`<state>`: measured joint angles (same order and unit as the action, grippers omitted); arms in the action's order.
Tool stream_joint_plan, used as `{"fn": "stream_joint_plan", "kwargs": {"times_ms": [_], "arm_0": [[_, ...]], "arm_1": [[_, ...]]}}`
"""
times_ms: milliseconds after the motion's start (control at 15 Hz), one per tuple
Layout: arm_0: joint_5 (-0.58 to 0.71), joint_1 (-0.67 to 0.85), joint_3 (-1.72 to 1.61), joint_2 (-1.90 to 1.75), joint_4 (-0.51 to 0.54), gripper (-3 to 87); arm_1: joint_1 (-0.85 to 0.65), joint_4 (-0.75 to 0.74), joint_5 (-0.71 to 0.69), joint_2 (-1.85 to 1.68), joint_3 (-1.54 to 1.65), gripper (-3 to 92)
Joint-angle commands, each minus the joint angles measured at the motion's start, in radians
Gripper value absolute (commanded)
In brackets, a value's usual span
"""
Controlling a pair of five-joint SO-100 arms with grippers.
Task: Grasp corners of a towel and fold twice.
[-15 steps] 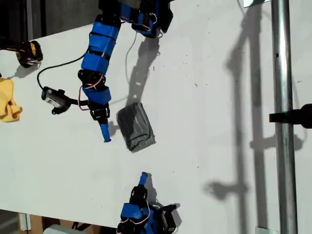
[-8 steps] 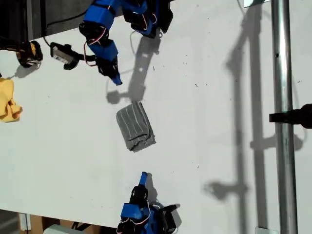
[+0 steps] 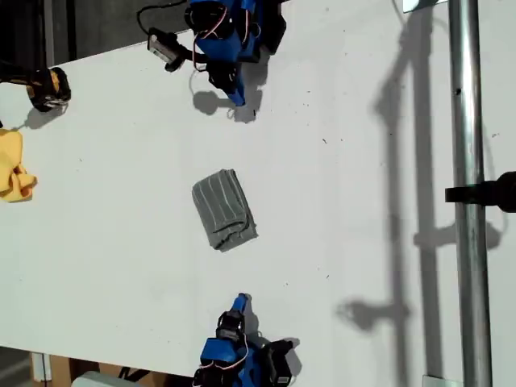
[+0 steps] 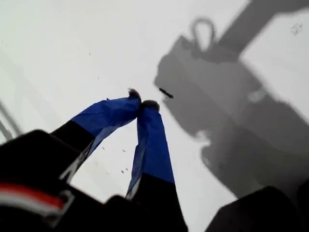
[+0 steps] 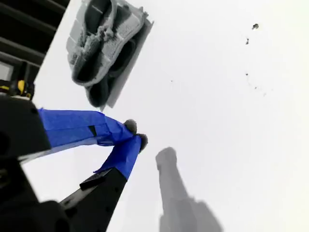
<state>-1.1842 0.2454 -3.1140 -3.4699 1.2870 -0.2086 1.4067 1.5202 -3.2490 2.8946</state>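
Observation:
The grey striped towel (image 3: 223, 210) lies folded into a small thick rectangle in the middle of the white table (image 3: 363, 161); its corners are tucked into the bundle. In the second wrist view the towel (image 5: 104, 43) shows beyond the jaws, rumpled at one end. My first gripper (image 3: 236, 98) hangs shut and empty near the table's far edge at the exterior view's top, well away from the towel. My first gripper (image 4: 141, 102) has its tips touching over bare table. My second gripper (image 3: 239, 302), shut and empty, sits at the exterior view's bottom and points toward the towel. My second gripper (image 5: 136, 134) holds nothing.
A yellow cloth (image 3: 14, 171) lies at the exterior view's left edge, with a yellow-and-black object (image 3: 48, 89) above it. A metal pole (image 3: 468, 201) with a black clamp (image 3: 490, 192) runs down the exterior view's right side.
My first arm pulled back from beside the towel to the table's far edge at the exterior view's top. My second gripper drew slightly back. The towel stayed put.

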Motion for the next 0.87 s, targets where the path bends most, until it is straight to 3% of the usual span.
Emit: {"fn": "stream_joint_plan", "kwargs": {"times_ms": [0,67,200,800], "arm_0": [[0.103,0.0,-0.006,-0.003,0.005,-1.8],[0.212,-0.002,-0.006,-0.003,0.005,-1.8],[0.215,0.0,-0.006,-0.003,0.005,-1.8],[0.212,0.003,-0.006,-0.003,0.005,-1.8]], "arm_1": [[0.034,-0.028,0.118,-0.032,0.011,11.4],[0.038,-0.008,0.121,-0.032,-0.003,15.1],[0.035,0.018,-0.048,-0.035,-0.002,15.2],[0.051,0.02,-0.04,-0.038,0.002,14.9]]}}
